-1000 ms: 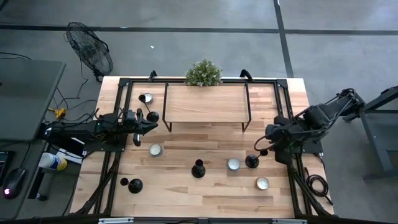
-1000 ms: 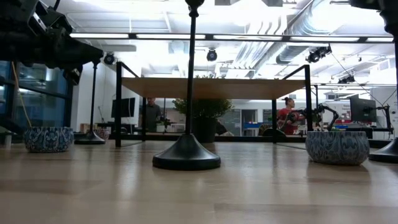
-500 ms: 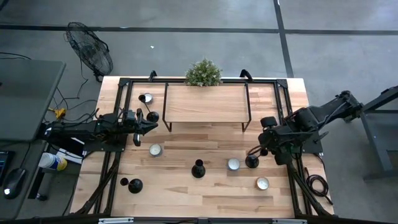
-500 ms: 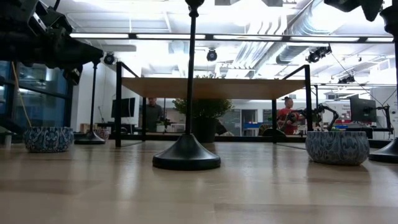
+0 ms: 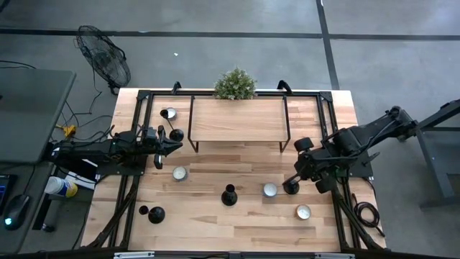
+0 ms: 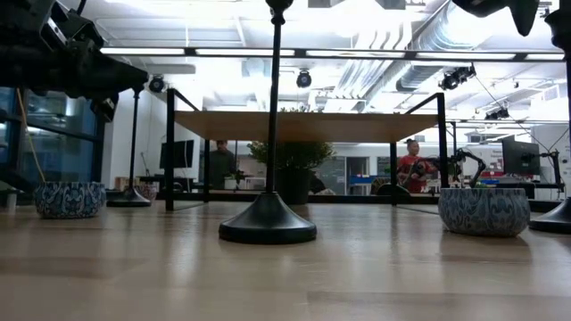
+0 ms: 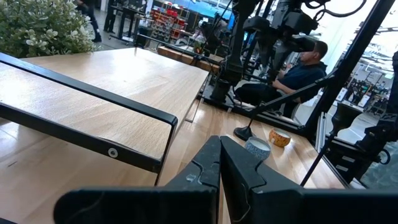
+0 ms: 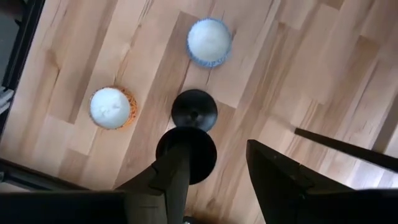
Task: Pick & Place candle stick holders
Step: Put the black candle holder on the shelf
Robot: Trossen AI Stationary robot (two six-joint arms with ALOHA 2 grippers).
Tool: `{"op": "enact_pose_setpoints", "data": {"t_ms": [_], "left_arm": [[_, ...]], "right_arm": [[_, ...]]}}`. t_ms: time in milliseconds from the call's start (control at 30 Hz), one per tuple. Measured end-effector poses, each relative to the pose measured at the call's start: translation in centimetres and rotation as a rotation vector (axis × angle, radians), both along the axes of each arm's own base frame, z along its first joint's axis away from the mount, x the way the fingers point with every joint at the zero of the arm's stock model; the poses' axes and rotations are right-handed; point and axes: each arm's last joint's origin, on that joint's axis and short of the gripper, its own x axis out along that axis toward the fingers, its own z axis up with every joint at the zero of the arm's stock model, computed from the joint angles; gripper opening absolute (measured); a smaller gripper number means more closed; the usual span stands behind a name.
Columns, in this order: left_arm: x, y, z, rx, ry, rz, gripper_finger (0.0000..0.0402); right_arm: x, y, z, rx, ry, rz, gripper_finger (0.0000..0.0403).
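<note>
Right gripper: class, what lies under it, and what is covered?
Under the open right gripper stands one candle stick holder on the table, with two small bowls nearby. Its own top hides its stem.

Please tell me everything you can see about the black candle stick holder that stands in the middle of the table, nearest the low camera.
The matte black candle stick holder with the round flared base stands upright on the light wooden table, near its middle. A thin straight stem rises from the base to a small cup at the top. It looks like dark metal. Nothing touches it except the table; it stands apart from the small bowls and both arms.
</note>
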Motion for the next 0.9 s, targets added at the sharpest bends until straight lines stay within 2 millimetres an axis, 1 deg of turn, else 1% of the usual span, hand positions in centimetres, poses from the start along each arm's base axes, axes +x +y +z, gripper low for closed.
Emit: {"op": "enact_pose_setpoints", "data": {"t_ms": [167,300,467,633,767,900], "left_arm": [[0.0,0.0,0.0,0.0,0.0,0.0,0.0001],[0.0,0.0,0.0,0.0,0.0,0.0,0.0001],[0.0,0.0,0.0,0.0,0.0,0.0,0.0001],[0.0,0.0,0.0,0.0,0.0,0.0,0.0001],[0.0,0.0,0.0,0.0,0.0,0.0,0.0001],[0.0,0.0,0.0,0.0,0.0,0.001,0.0001]], "right_arm": [[-0.02,0.01,0.0,0.002,0.001,0.011,0.0143],[0.04,0.1,-0.1,0.015,0.017,0.02,0.0128],[0.43,0.27,-0.53,-0.005,0.042,0.059,0.011],[0.57,0.27,-0.62,-0.025,0.038,0.055,0.0094],[0.47,0.27,-0.63,-0.017,0.051,0.058,0.0074],[0.34,0.28,-0.66,-0.001,0.071,0.064,0.004]]}}
